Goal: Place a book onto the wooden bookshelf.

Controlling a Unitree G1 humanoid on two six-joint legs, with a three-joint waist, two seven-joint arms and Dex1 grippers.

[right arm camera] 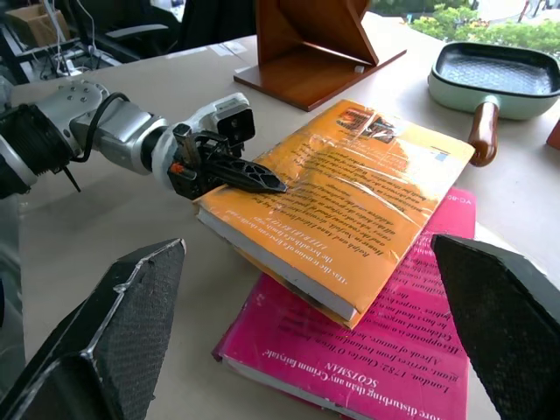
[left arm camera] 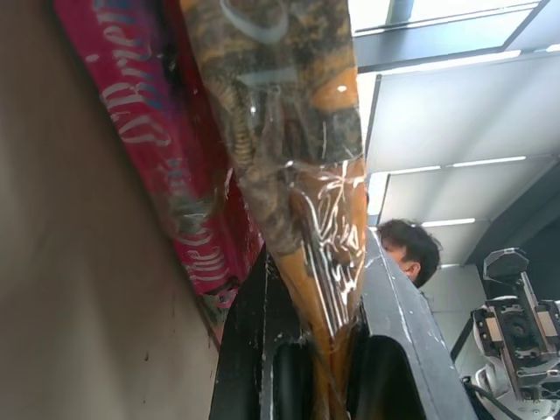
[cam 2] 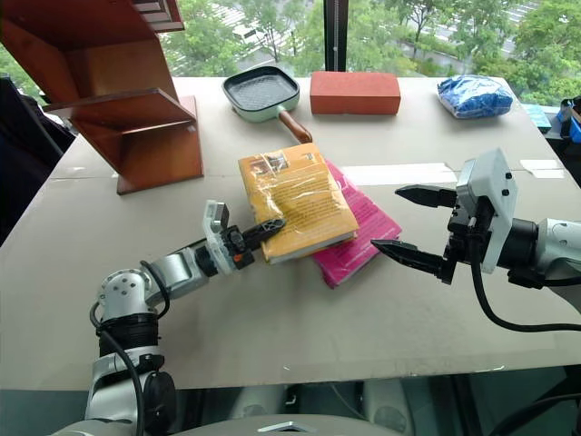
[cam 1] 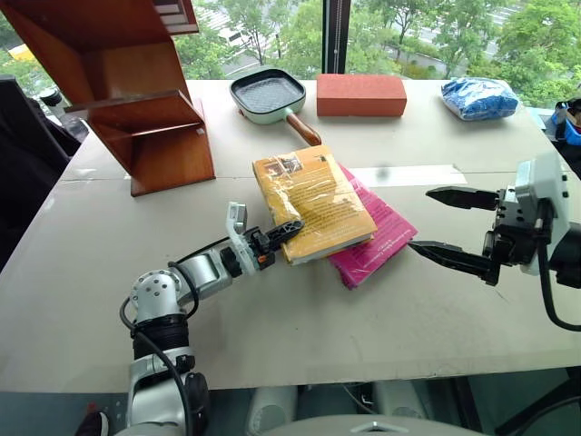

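Left pincer [cam 1: 289,227] level, clamping book [cam 1: 311,202] corner — right pincer [cam 1: 447,224] agape

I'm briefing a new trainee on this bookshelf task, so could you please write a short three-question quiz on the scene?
1. True or false: the left gripper is shut on the yellow book.
2. What lies under the yellow book: (a) pink book, (b) brick, (c) pan?
3. Is the right gripper open or shut?

Key: 1 true. 2 a. 3 open, holding nothing.
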